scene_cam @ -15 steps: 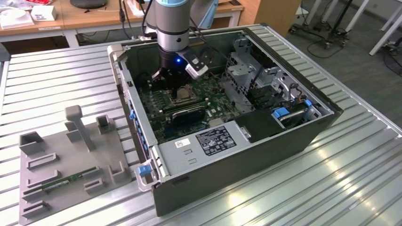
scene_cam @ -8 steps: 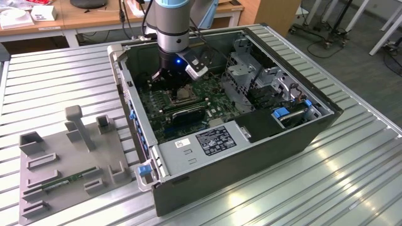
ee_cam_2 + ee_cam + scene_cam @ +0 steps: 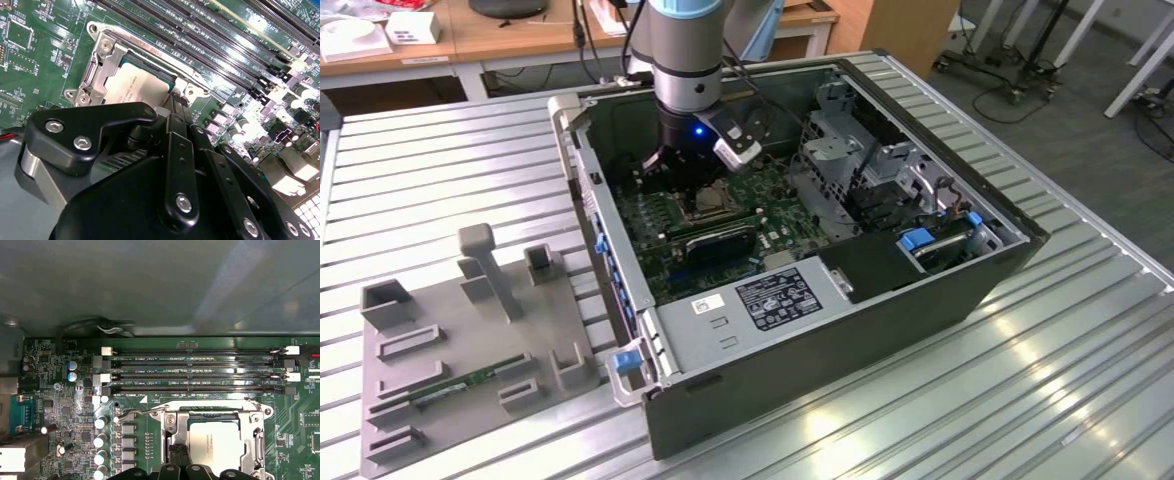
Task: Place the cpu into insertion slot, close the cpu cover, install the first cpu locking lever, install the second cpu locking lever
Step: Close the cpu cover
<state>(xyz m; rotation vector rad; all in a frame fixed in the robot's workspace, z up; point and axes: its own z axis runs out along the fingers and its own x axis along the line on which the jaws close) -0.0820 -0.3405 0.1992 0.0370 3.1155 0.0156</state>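
The cpu [image 3: 215, 444] shows its silvery-tan top in both wrist views [image 3: 134, 88], seated in the insertion slot [image 3: 710, 203] on the green motherboard [image 3: 664, 215]. The cpu cover [image 3: 215, 414], a silvery frame plate, lies flat around the chip [image 3: 107, 60]. A thin locking lever [image 3: 134, 413] runs along the socket's edge beside the memory slots, its hooked end free over the board. My gripper [image 3: 179, 451] hangs straight over the socket's edge toward the capacitors, fingers [image 3: 176, 107] together and right next to the cover, with nothing visibly held. What lies under the fingertips is hidden.
Long black memory slots [image 3: 195, 372] run beside the socket. Upright capacitors [image 3: 100, 440] stand close to the lever's end. The open case's walls [image 3: 607, 250], a drive cage [image 3: 854, 165] and a power supply [image 3: 767, 298] hem in the board. A grey parts fixture [image 3: 467, 330] sits at the exterior view's left.
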